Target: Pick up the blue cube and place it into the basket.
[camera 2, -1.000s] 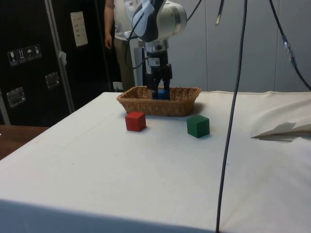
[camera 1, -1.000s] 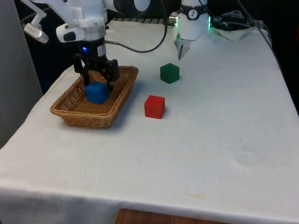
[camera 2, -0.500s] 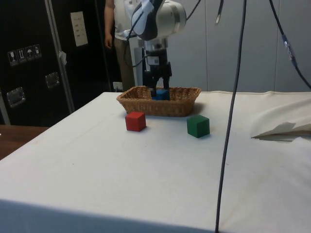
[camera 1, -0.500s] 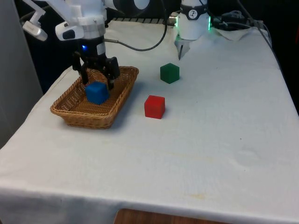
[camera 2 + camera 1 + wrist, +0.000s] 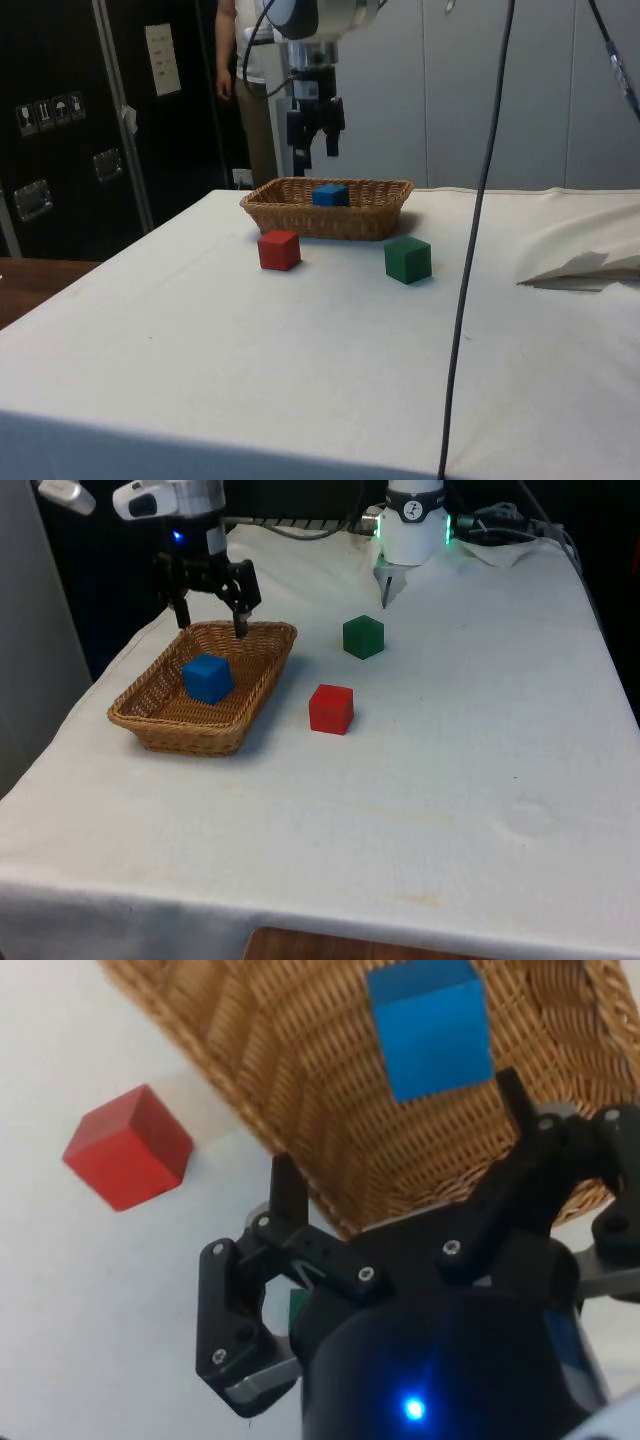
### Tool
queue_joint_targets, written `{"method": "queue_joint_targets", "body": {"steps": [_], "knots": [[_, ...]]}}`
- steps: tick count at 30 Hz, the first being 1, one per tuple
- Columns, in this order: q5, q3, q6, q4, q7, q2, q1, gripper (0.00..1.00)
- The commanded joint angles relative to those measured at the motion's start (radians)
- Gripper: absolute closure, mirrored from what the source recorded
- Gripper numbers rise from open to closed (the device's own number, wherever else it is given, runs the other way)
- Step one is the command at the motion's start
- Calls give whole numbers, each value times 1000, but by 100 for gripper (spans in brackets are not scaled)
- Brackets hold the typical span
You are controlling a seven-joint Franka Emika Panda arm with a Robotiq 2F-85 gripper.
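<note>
1. Below the tool, the blue cube lies on the floor of the wicker basket, free of the fingers.
2. The tool has risen from inside the basket and now hangs above its far rim, jaws spread and empty.
3. The placing looks complete; only retreat remains.
4. The red cube and green cube sit on the tabletop, well clear of the tool.
</note>
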Motion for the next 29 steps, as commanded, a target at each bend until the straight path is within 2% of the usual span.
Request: {"method": "queue_joint_targets", "body": {"steps": [1, 3, 4, 6, 11, 12, 13, 14, 17, 20, 21, 22, 23, 27, 29], "knots": [[-13, -6, -9, -1, 15, -10, 10, 0], [-18, -3, -19, -1, 24, -26, 16, 0], [-7, 2, -11, 0, 12, -18, 7, 0], [-19, -2, -26, 0, 29, -35, 22, 0], [-30, 8, -41, 0, 51, -62, 41, 0], [-33, 12, -44, 0, 55, -66, 42, 0], [-23, 15, -37, 1, 43, -60, 33, 0], [-36, 15, -46, -1, 59, -70, 44, 0], [-43, 26, -52, -2, 73, -85, 54, 0], [-51, 35, -56, -3, 85, -96, 60, 0], [-40, 40, -51, 1, 73, -89, 51, 0], [-53, 39, -58, -3, 90, -99, 62, 0], [-56, 43, -60, -3, 95, -103, 65, 0], [-68, 62, -67, -4, 115, -120, 71, 0], [-72, 71, -67, -5, 120, -124, 69, 0]]}}
